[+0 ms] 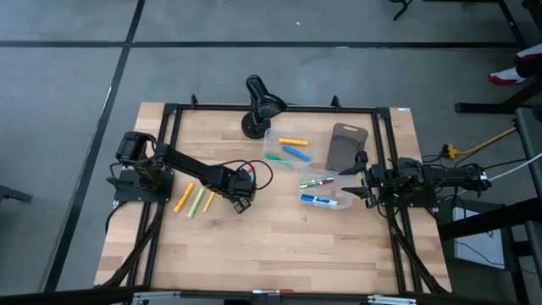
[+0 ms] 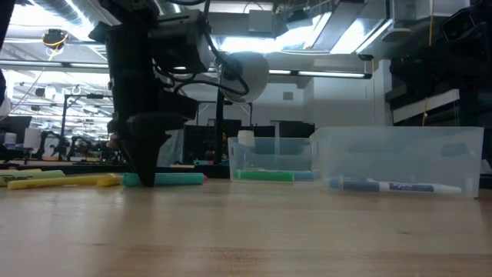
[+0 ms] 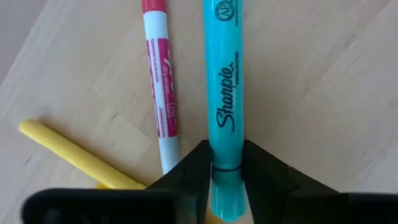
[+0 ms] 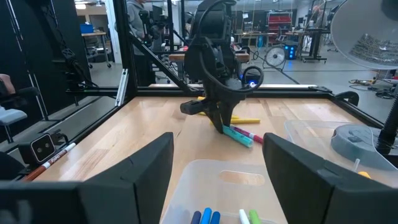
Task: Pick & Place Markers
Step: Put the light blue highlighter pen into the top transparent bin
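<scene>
I work in a big robotics lab or workshop hall, not in a home. My wooden tabletop [image 1: 279, 246] stands inside a black metal frame [image 1: 271, 108] on a grey concrete floor [image 1: 68, 76] with dark lines. Behind the tabletop I see a high ceiling with long lamps [image 2: 323, 73] and pipes, more black frames, workbenches with equipment [image 4: 298, 31], a fan [image 4: 273, 57], and cables [image 1: 474, 146] on the floor.

Left half of desk [image 1: 279, 246]: three loose yellow, green and orange markers [image 1: 196, 200] side by side.
Left gripper [image 1: 243, 203]: just right of them, fingers [image 3: 193, 171] astride teal highlighter [image 3: 222, 106].
Right half: two clear plastic bins [image 1: 292, 151], markers inside.
</scene>
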